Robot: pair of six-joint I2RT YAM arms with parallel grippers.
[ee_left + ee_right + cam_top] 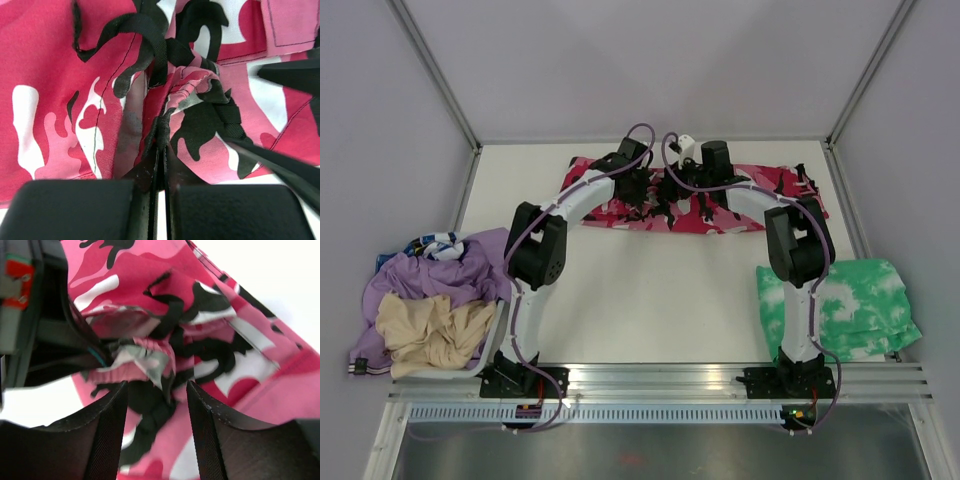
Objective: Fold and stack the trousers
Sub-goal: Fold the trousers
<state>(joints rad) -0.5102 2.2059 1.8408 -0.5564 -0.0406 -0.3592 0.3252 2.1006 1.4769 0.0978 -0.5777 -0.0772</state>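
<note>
**A:** Where are the long pink, red, white and black camouflage cloth trousers (625,214)?

**B:** They lie stretched along the far edge of the white table (650,300). Most of the cloth is flat, but it is bunched up at the middle of that far edge, where the two grippers meet.

**A:** And the jaws?

**B:** The left gripper (161,159) is pressed closed on a raised fold of the cloth, which stands up from its fingertips. The right gripper (156,390) has its jaws apart, with a crumpled ridge of the cloth between them. I cannot see that they squeeze it.

**A:** How will this garment behave?

**B:** I judge it soft and limp, a light woven cloth, not fragile and not slippery. It will sag from any pinch and drag over the table. A pinch on one layer will probably lift only that layer.

**A:** Then where should they hold it?

**B:** At a firm seam, I think, such as the waistband or a leg hem. Both layers should be taken together, and the two grips should be well apart. The loose black webbing straps (156,50) are a poor place, because they could slide or catch on a finger.
</note>
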